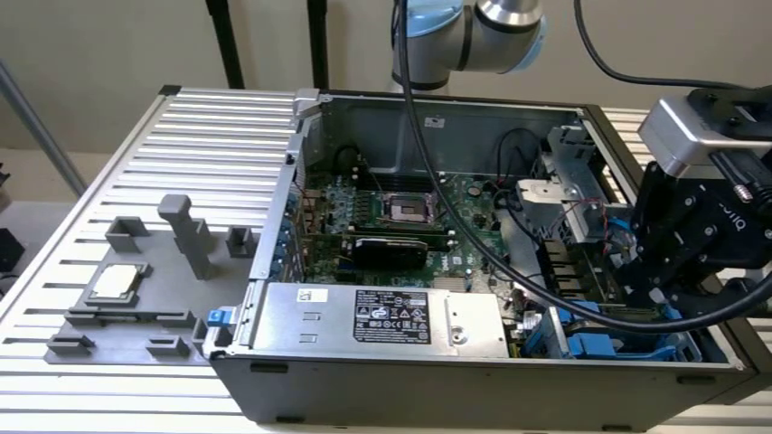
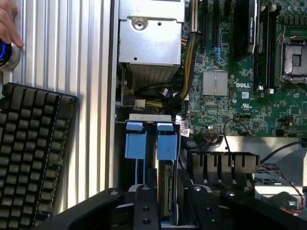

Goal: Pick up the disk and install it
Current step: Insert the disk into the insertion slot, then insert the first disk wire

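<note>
Judging from the wrist view, you have the disk standing on edge in the drive bay of the computer case, in front of the claw (blue rail tab at its far end). It looks mostly seated, so little remains. Whether the claw grips it or stands loose, I cannot tell.

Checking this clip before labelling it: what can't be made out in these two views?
Disk, wrist view: seen edge-on; one end is behind the gripper, label unseen.
Drive bay, exterior view: largely covered by the gripper and black cables.
Power supply label, exterior view: print too small.
Hand and keyboard, wrist view: cut off by the picture's edge.
</note>
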`<state>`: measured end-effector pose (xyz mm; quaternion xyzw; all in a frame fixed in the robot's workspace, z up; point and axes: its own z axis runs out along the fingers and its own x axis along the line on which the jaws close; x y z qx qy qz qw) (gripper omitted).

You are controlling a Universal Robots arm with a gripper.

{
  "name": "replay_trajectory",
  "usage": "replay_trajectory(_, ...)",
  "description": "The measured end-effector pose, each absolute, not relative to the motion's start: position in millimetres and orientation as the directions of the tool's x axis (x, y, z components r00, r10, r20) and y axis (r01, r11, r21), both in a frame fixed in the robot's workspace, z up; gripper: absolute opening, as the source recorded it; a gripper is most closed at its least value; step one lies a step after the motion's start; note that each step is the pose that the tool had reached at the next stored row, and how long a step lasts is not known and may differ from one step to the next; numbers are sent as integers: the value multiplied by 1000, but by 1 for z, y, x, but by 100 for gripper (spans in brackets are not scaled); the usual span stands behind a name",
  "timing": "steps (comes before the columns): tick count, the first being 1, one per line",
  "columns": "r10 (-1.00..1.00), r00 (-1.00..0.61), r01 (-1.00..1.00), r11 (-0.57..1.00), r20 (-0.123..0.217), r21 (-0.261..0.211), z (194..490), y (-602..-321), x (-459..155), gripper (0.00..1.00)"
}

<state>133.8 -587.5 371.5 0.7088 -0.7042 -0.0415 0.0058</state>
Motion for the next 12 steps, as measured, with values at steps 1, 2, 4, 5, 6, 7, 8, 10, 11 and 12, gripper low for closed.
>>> replay_trajectory(1,-999,5,-998,-8,-51,67,372,-588,134,26)
replay_trajectory(2,-999,5,-998,-8,-51,67,371,-588,134,20)
replay_trajectory(4,-999,5,-998,-8,-51,67,371,-588,134,20)
replay_trajectory(5,-999,5,-998,-8,-51,67,371,-588,134,13)
replay_trajectory(6,-999,5,-998,-8,-51,67,371,-588,134,13)
replay_trajectory(7,-999,5,-998,-8,-51,67,371,-588,134,13)
replay_trajectory(8,-999,5,-998,-8,-51,67,372,-588,134,13)
replay_trajectory(10,-999,5,-998,-8,-51,67,371,-588,134,13)
replay_trajectory(11,-999,5,-998,-8,-51,67,372,-588,134,13)
replay_trajectory(12,-999,5,-998,-8,-51,67,372,-588,134,13)
